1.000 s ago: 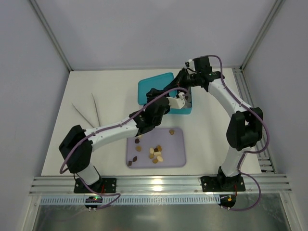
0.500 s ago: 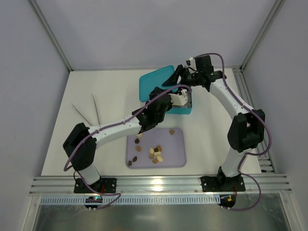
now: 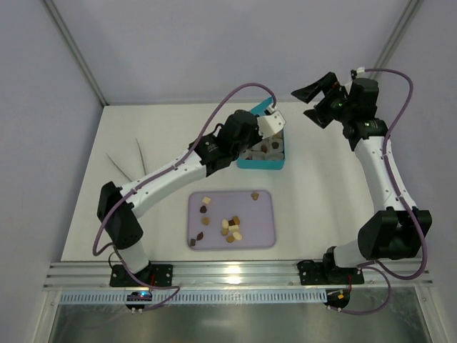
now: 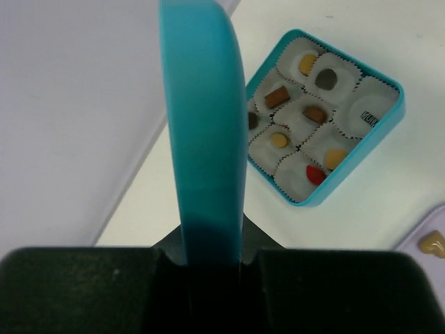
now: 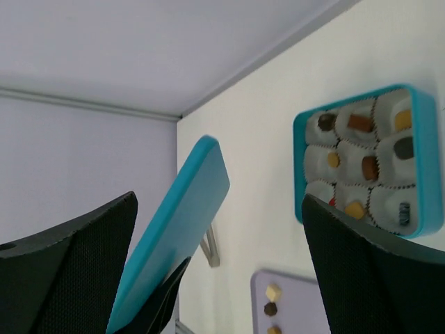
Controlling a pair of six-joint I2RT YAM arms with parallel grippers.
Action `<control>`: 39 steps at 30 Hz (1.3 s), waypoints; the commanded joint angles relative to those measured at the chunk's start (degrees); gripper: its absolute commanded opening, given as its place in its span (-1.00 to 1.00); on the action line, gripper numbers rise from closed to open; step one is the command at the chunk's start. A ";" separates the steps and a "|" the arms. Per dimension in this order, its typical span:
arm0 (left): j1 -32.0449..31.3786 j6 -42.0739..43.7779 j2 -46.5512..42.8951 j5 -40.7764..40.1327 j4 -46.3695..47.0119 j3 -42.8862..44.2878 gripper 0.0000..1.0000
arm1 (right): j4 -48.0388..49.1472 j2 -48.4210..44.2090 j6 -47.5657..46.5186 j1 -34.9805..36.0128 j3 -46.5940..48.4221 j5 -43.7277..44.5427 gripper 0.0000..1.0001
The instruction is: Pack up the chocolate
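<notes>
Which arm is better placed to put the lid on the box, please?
Left. The left gripper grips the lid on edge near the open box; the right gripper is open, empty and raised away.

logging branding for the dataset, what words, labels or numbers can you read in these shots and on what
None can be read.
The teal lid, the teal box and the lavender tray: plain, no print.
The small black unit below the left arm's base: any marking is too small to read.
</notes>
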 commanded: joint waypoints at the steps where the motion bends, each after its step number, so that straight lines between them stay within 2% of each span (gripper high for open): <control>1: 1.84 -9.66 2.31 8.67 -8.21 6.05 -1.00 | 7.38 -1.15 1.33 -2.97 -1.55 5.11 0.99; 4: 4.56 -16.16 5.29 15.34 -12.60 13.33 -0.99 | 8.00 -0.98 -0.42 -4.64 -2.60 7.22 0.99; 6: 7.02 -22.22 6.44 25.43 -13.49 15.72 -1.00 | 7.38 -0.45 -2.00 -4.99 -2.78 8.28 0.99; 7: 10.77 -25.47 7.49 29.56 -13.49 16.87 -1.00 | 6.25 -0.10 -4.01 -4.99 -2.52 8.72 0.99; 8: 12.64 -33.60 7.93 34.82 -12.62 18.10 -1.00 | 5.80 0.77 -4.90 -4.99 -2.52 8.98 0.99; 9: 14.66 -37.33 8.46 42.53 -11.31 18.11 -1.00 | 5.62 1.22 -5.87 -4.99 -2.52 8.90 0.99; 10: 17.81 -41.63 9.25 46.61 -9.47 17.85 -1.00 | 5.01 1.74 -6.83 -4.99 -2.61 8.64 0.99; 13: 21.87 -57.37 10.40 58.20 1.15 14.08 -1.00 | 4.92 3.42 -10.09 -4.91 -3.83 8.02 1.00; 14: 23.88 -60.80 10.92 60.08 8.32 12.67 -1.00 | 4.92 3.85 -11.31 -4.91 -4.10 8.02 0.99; 15: 24.60 -67.28 11.36 61.75 10.91 10.40 -1.00 | 4.92 4.73 -11.85 -4.91 -4.71 7.84 0.99; 16: 25.39 -69.34 12.76 63.77 12.77 10.03 -1.00 | 5.27 5.17 -12.55 -4.73 -4.98 7.58 0.99; 20: 27.86 -81.29 16.80 68.52 25.41 7.22 -1.00 | 5.18 7.99 -14.66 -3.07 -4.89 7.31 1.00; 21: 28.82 -83.93 17.68 69.23 32.75 6.43 -0.99 | 5.18 8.51 -15.45 -2.62 -4.89 7.40 1.00; 22: 29.17 -90.39 18.48 70.20 36.48 4.68 -1.00 | 5.44 9.47 -15.72 -2.19 -4.89 7.49 0.99; 24: 30.05 -96.40 21.55 72.22 46.91 3.70 -0.99 | 6.49 10.71 -15.63 -1.57 -5.24 7.14 0.99; 25: 30.23 -100.00 22.78 72.66 48.63 3.78 -0.99 | 7.20 11.85 -15.46 -1.48 -5.42 6.27 1.00; 31: 30.67 -107.14 29.99 74.95 56.54 6.41 -0.94 | 11.42 14.93 -15.02 -1.04 -6.74 5.12 0.99; 39: 30.85 -110.41 37.55 77.06 58.93 10.55 -0.91 | 14.85 19.23 -13.79 1.33 -6.12 4.94 1.00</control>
